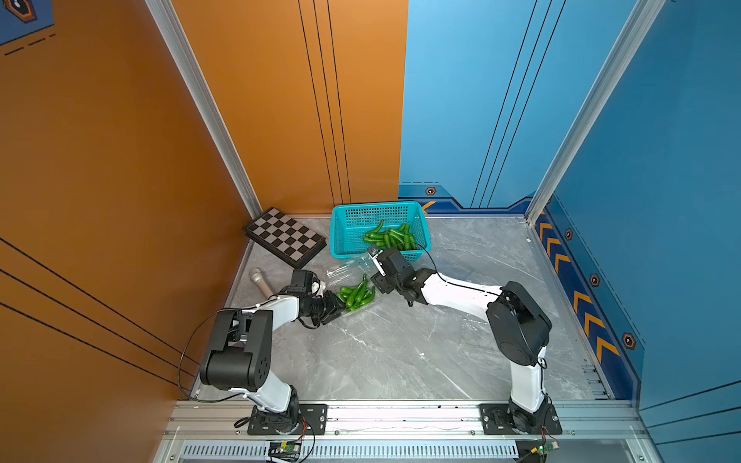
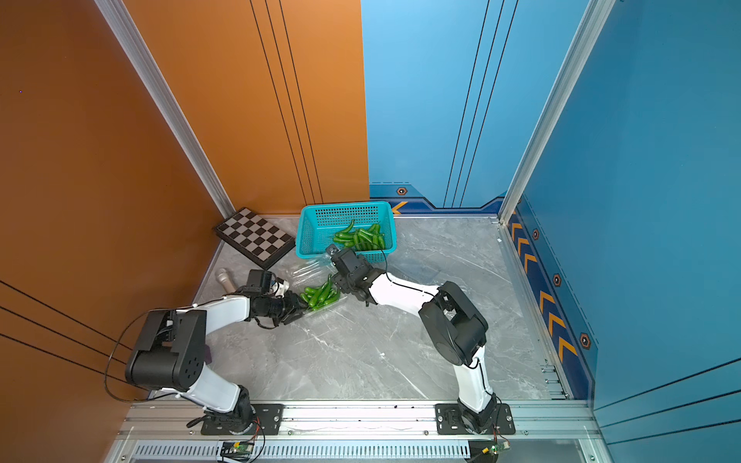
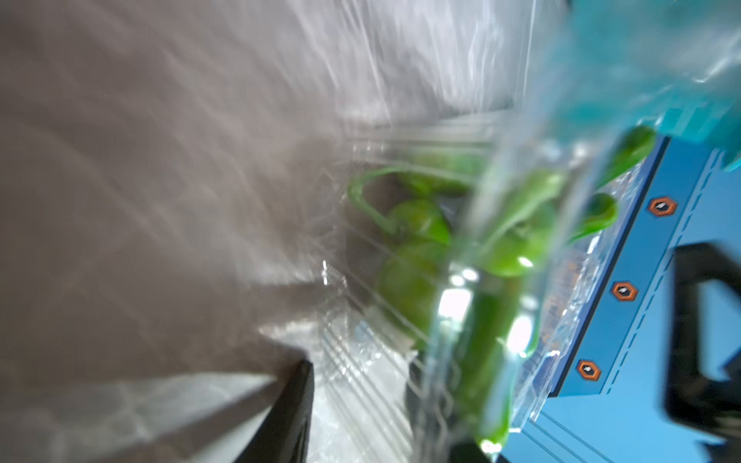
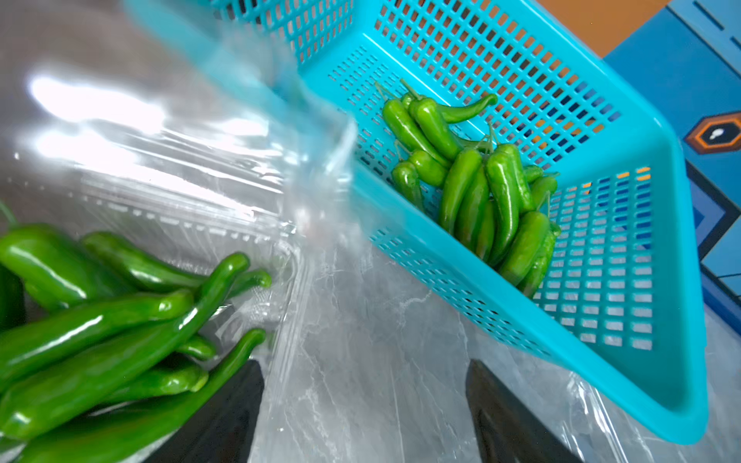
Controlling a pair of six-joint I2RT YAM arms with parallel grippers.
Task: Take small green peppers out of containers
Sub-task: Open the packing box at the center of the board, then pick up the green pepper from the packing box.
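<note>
1. The small green peppers (image 4: 100, 320) are glossy, slender and slightly curved, tapering to thin stems; one heap lies crisscrossed in the open container (image 4: 192, 216), toward the back of the bench, between the two arms
2. That container is a shallow clamshell of thin clear plastic with ribbed walls and rounded corners; its hinged lid (image 1: 343, 271) is thrown back toward the basket and catches bright glare
3. A second heap of peppers (image 1: 391, 236) lies in the teal basket (image 1: 345, 224), gathered toward its near right part
4. The basket is rectangular hard plastic, pierced in a fine grid on walls and floor, with a smooth solid rim; it stands just behind the container, close to the back wall
5. The left pincer (image 1: 337, 306) meets the container's near left edge; in the badly blurred left wrist view, clear plastic sits against its dark fingers (image 3: 288, 413), which are opening
6. The right pincer (image 4: 363, 364) hovers at the container's right side, between it and the basket; its two black fingers (image 4: 224, 413) stand wide apart, released, with bare bench between them and nothing held
7. The bench (image 1: 401, 352) is smooth grey with pale marble veining
8. A chessboard (image 1: 285, 236) with a dark frame and matte chequered squares lies at the back left, just beside the basket; a silvery metal cylinder (image 1: 260, 282) lies near the left edge, behind the left arm's wrist
</note>
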